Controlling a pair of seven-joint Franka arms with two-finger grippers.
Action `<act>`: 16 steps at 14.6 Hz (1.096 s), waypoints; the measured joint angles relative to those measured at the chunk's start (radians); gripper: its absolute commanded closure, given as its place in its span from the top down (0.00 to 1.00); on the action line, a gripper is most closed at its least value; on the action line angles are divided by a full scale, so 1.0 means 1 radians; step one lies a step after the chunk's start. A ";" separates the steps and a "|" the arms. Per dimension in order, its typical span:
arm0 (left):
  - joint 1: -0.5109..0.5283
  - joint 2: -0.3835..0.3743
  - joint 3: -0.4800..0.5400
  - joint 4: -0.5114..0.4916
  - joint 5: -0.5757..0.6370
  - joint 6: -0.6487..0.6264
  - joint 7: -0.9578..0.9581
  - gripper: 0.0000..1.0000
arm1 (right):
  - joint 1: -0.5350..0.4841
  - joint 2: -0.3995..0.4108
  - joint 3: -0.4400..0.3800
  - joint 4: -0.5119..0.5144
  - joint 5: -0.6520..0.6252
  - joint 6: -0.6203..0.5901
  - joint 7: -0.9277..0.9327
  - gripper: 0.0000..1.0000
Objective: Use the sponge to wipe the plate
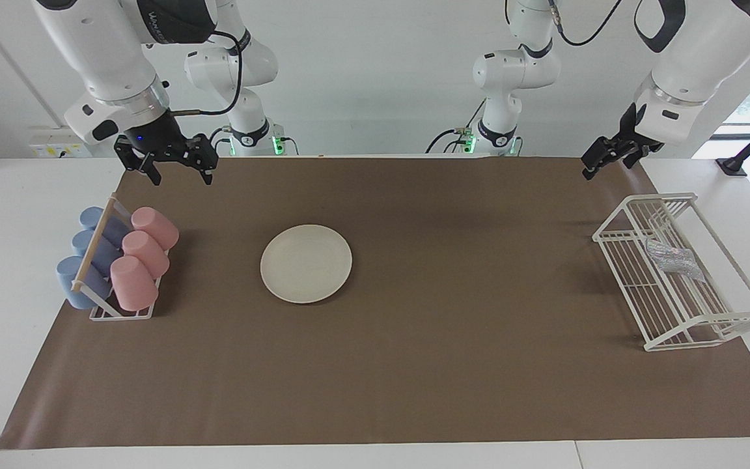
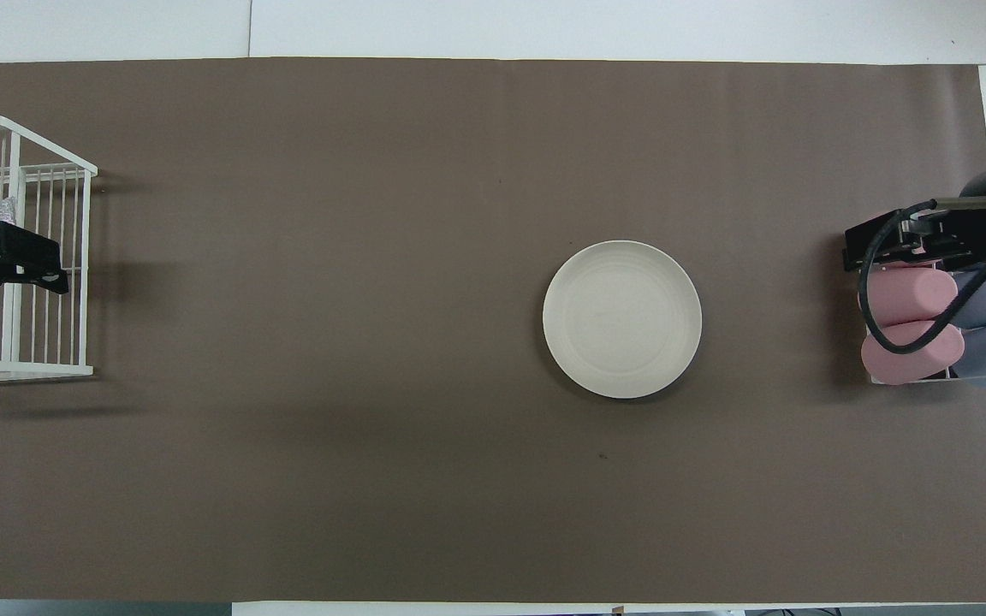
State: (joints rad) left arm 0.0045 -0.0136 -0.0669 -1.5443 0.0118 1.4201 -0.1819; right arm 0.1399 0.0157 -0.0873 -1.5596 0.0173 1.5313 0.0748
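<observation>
The plate [image 1: 306,263] lies flat on the brown mat toward the right arm's end of the counter [image 1: 17,215], apart from everything else. The sponge [image 1: 673,258] rests inside the white wire rack [image 1: 648,290] at the left arm's end. The left claw [image 1: 599,160] hangs released above the counter edge beside the rack; the right claw [image 1: 170,167] hangs released over the edge by the rack of cups [image 1: 129,260].

The sponge looks light, floppy and crinkly, so a pinch through its bunched middle should hold. The plate seems stiff and smooth, likely to slide unless steadied.
</observation>
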 measured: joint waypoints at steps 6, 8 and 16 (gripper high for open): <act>0.000 0.015 0.003 0.010 0.000 -0.006 0.179 1.00 | 0.000 -0.002 0.000 0.000 0.000 0.000 0.000 1.00; 0.000 0.023 0.005 -0.004 -0.006 -0.011 0.190 1.00 | 0.000 -0.002 -0.001 0.000 0.000 0.000 0.000 1.00; 0.000 0.029 0.021 0.006 -0.042 0.027 0.171 1.00 | -0.001 -0.003 -0.001 -0.001 0.000 -0.004 0.000 1.00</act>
State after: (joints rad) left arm 0.0050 0.0156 -0.0458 -1.5388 -0.0304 1.4471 -0.0112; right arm 0.1386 0.0131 -0.0884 -1.5604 0.0173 1.5275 0.0748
